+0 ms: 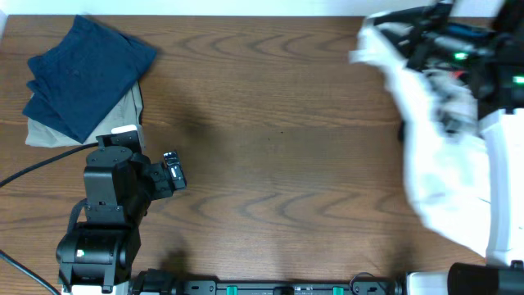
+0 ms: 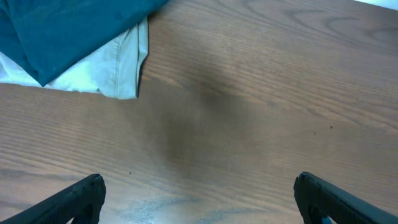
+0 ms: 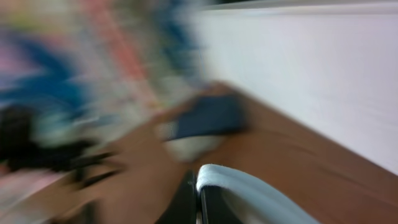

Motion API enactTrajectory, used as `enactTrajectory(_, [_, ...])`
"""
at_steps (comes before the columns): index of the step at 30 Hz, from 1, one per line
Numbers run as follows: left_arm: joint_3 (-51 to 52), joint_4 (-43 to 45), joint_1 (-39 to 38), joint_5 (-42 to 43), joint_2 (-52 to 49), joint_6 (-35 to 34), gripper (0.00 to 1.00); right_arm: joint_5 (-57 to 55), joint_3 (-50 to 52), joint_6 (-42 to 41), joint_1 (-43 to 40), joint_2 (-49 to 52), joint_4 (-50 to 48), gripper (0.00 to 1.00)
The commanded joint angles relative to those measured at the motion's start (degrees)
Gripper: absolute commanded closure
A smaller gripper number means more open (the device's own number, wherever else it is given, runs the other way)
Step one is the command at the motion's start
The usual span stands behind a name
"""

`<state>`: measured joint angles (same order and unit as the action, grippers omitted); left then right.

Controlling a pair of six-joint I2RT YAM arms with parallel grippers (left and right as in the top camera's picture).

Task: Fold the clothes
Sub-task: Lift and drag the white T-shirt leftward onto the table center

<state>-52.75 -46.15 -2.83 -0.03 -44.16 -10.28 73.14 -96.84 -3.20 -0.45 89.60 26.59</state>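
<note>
Seen from overhead, a wooden bench [image 1: 278, 123] holds two robot arms. At the right edge, the white T-shirt [image 1: 434, 156] hangs bunched and blurred from the right arm, with its lower part trailing toward the bench. In the blurred wrist view, the right gripper [image 3: 198, 194] is pressed together, pinching a fold of white cloth. At the lower left, the left gripper [image 2: 199, 202] is spread wide over bare wood, holding nothing. A folded navy garment [image 1: 86, 70] lies on a beige one [image 1: 131, 106] in the far left corner. The main risk is that a grip on a single bunched point may let the shirt land crumpled, or slip free.
</note>
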Motion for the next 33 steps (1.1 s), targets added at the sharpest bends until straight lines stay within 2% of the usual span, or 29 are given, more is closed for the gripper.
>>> enactTrajectory(1, [-1.05, -0.09, 0.2, -0.42, 0.04, 0.09, 0.02, 13.46, -0.94, -0.39, 5.49, 0.13, -0.24, 0.98])
enactTrajectory(4, [-1.05, -0.09, 0.2, -0.42, 0.04, 0.09, 0.02, 6.34, -0.92, -0.39, 9.79, 0.55, 1.75, 0.92])
enactTrajectory(6, [-1.05, -0.09, 0.2, -0.42, 0.04, 0.09, 0.02, -3.67, -0.92, -0.39, 12.31, 0.76, 5.16, 0.92])
enactTrajectory(9, [-1.05, -0.09, 0.2, -0.42, 0.04, 0.09, 0.02, -24.41, -0.92, -0.37, 15.5, 0.85, 11.58, 0.86])
enactTrajectory(13, [-1.05, -0.09, 0.2, -0.42, 0.04, 0.09, 0.02, -58.73, -0.92, -0.33, 20.11, 1.49, 21.51, 0.86])
enactTrajectory(15, [-1.05, -0.07, 0.2, -0.42, 0.04, 0.11, 0.02, -67.43, -0.92, 2.36, 22.25, 2.47, 26.29, 0.85])
enactTrajectory(17, [-1.05, -0.09, 0.2, -0.42, 0.04, 0.11, 0.02, -66.53, -0.92, 8.28, 24.24, 3.67, 31.95, 0.79])
enactTrajectory(18, [-1.05, -0.07, 0.2, -0.44, 0.04, 0.11, 0.02, -64.94, -0.92, 12.26, 25.27, 4.37, 35.67, 0.69])
enactTrajectory(20, [-1.05, 0.31, 0.2, -0.42, 0.04, 0.09, 0.02, -66.66, -0.92, 17.99, 26.91, 5.66, 42.45, 0.4])
enactTrajectory(21, [-1.05, 0.63, 0.2, -0.42, 0.04, 0.09, 0.02, -69.26, -0.92, 17.84, 27.21, 6.21, 44.33, 0.34])
enactTrajectory(23, [-1.05, 2.05, 0.2, -0.42, 0.04, 0.04, 0.02, -76.13, -0.92, 12.72, 27.04, 7.08, 46.4, 0.3])
enactTrajectory(26, [-1.05, 5.2, 0.2, -0.42, 0.04, -0.48, 0.02, -87.21, -0.92, 0.85, 25.09, 7.21, 46.49, 0.18])
enactTrajectory(28, [-1.05, 6.95, 0.2, -0.02, 0.04, -3.56, 0.02, -90.16, -0.92, -5.57, 22.56, 6.97, 46.97, 0.01])
enactTrajectory(30, [-1.05, 8.11, 0.2, 2.29, -0.22, -5.55, 0.02, -87.86, -0.92, -9.55, 18.43, 6.95, 47.58, 0.01])
enactTrajectory(33, [-1.03, 8.5, 0.2, 4.92, -1.33, -5.55, 0.02, -79.54, -0.66, -8.83, 12.11, 7.17, 47.52, 0.01])
